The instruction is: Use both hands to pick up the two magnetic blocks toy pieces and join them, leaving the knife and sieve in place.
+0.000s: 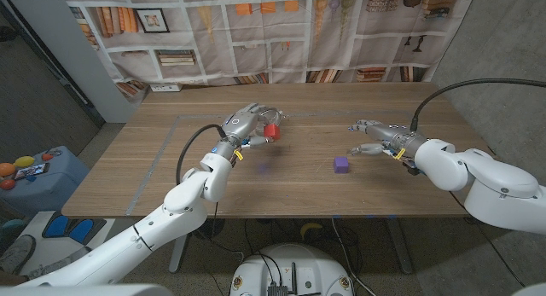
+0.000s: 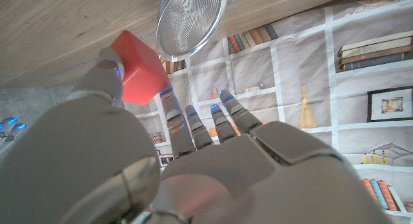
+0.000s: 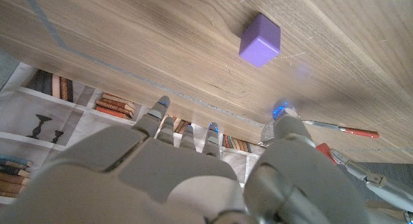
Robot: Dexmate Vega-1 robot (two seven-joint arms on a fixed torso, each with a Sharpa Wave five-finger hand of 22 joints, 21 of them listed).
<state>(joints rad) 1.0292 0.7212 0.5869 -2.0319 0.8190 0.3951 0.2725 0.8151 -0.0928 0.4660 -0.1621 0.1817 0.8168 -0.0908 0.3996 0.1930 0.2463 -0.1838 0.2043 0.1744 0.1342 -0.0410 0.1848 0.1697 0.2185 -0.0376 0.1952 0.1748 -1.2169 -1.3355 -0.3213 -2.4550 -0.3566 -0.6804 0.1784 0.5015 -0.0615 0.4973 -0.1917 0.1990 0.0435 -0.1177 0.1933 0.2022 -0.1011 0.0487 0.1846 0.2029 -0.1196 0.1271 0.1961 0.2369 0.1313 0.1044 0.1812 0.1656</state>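
Left hand [image 1: 249,125] pinching small red cube block [image 1: 270,130] above wooden table [image 1: 153,159], right hand [image 1: 381,139] fingers spread, empty, near purple cube block [image 1: 341,165] on tabletop.

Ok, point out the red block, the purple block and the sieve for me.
red block [image 2: 139,68], left wrist view, its broad face.
purple block [image 3: 261,40], right wrist view, its top face.
sieve [image 2: 190,20], left wrist view, its mesh bowl.

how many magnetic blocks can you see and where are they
2. The red block is held in the left hand, above the table. The purple block lies on the table, just in front of the right hand, apart from it.
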